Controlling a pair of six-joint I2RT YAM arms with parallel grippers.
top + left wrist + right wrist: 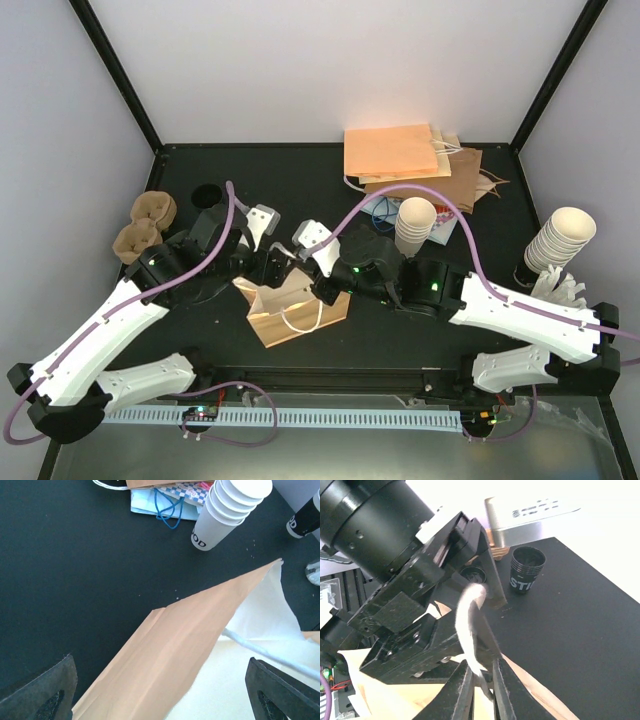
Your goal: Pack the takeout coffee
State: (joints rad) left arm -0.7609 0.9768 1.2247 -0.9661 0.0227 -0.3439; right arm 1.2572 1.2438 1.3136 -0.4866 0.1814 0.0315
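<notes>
Nearest the arm bases, an open brown paper bag (pixel 300 315) is seen lying tilted on the black surface (pixel 300 180), between the two grippers. The jaws of the left gripper (pixel 165 692) are spread wide, and the bag's brown wall and pale inside are framed between them. The jaws of the right gripper (pixel 482 672) are drawn narrow and are closed on the bag's white twisted-paper handle (pixel 470 625), which is looped up above them. Further back on the right, a stack of lidless white paper cups (pixel 415 225) is stood near the bag, and a second leaning stack (pixel 560 240) is placed by the right edge. The takeout coffee (pixel 206 196), a cup closed by a round black plastic lid, is set upright at the far left, well apart from the bag and just beside the brown moulded-pulp carrier trays (pixel 145 225). A pile of flat paper bags (pixel 400 155) is laid at the far edge.
</notes>
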